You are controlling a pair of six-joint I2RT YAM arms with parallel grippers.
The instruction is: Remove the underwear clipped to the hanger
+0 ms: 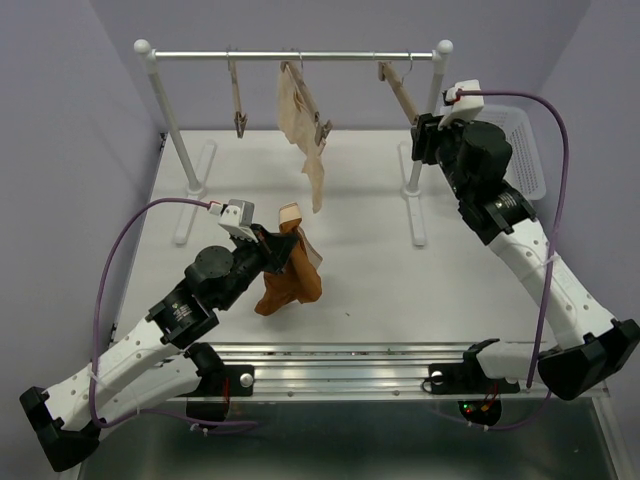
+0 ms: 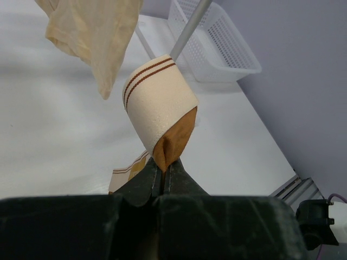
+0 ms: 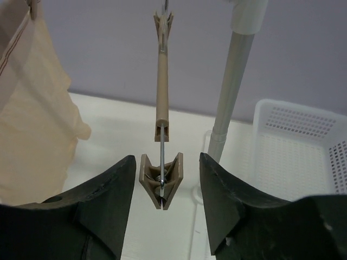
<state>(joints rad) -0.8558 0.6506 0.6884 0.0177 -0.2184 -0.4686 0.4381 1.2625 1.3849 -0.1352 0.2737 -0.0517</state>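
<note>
1. the left gripper [image 2: 165, 169] has its jaws pressed tight on a fold of the rust-orange brief [image 2: 173, 138], whose cream waistband stands up above the pinch; in the top view the cloth droops from the jaws and seems to reach the table [image 1: 400, 270], well apart from the rail [image 1: 300, 55]
2. the right gripper [image 3: 166, 162] has its jaws spread, one on each side of a bare clip [image 3: 161, 184] at the end of the right-hand hanger [image 3: 161, 81], gripping nothing
3. the beige brief [image 1: 305, 125] is still clipped to the middle hanger [image 1: 321, 127], so the task looks about half done
4. the step in hand seems to be laying the orange brief down: lower it until most of the cloth rests on the table, then part the jaws and lift straight off so no fold drags along
5. next, the right arm would need to go to the beige brief's clip and squeeze its wings, not the cloth
</note>
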